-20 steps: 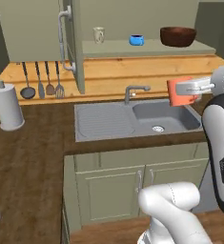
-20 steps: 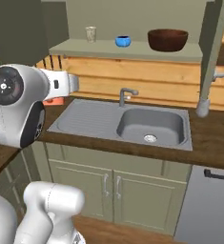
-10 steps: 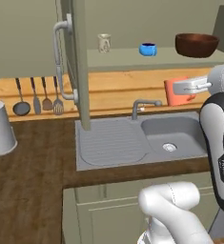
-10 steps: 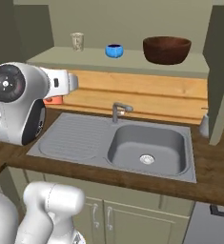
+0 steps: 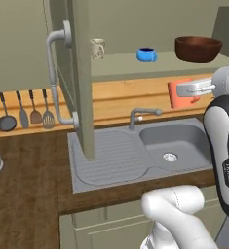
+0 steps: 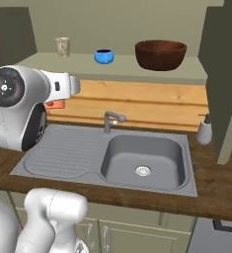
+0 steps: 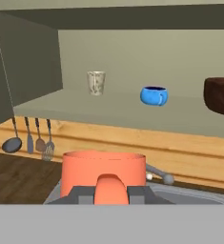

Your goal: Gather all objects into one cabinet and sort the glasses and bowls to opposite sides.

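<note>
My gripper is shut on the handle of the orange-red mug, held upright in front of the sink. On the open olive-green cabinet's shelf stand the pale beige cup at the left, the blue cup in the middle and the wide dark-brown bowl at the right. In the hand view they lie ahead and above the mug: beige cup, blue cup, bowl. The right base view shows a strip of the mug behind my arm.
The cabinet's left door stands open over the drainboard, its grey bar handle facing left. Below are the grey sink and faucet. Utensils hang at the left. A soap dispenser and the right door stand at the right.
The whole picture has shifted and grown: the base has driven closer to the sink and cabinet. The mug stays held in the gripper at the same place relative to the arm.
</note>
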{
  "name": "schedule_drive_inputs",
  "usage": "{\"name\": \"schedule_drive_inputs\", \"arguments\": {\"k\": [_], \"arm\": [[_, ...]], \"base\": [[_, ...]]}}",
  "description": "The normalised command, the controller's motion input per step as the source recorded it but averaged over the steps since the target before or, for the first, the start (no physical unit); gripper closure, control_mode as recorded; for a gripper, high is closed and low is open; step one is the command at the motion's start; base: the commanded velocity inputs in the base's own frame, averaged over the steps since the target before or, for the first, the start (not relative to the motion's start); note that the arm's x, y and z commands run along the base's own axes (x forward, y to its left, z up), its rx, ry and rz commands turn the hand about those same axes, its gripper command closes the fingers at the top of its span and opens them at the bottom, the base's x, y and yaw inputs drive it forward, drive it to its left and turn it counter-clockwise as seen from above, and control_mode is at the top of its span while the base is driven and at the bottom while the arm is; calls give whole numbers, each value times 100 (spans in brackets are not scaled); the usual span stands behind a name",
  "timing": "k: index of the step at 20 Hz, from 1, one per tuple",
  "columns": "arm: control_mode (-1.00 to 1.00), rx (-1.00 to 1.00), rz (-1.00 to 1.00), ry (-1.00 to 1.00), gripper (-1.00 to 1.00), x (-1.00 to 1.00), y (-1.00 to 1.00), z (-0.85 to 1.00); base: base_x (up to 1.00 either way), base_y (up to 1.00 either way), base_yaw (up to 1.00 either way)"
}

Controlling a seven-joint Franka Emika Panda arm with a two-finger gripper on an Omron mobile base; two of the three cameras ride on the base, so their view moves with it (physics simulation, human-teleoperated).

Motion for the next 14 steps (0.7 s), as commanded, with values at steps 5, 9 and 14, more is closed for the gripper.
{"name": "schedule_drive_inputs", "arguments": {"k": [5,9,14], "arm": [[100,0,0,0,100,0,0,0],[-100,0,2,0,100,0,0,0],[-100,2,6,-3,100,13,10,0]], "base": [[39,34,-15],[32,14,1],[0,0,0]]}}
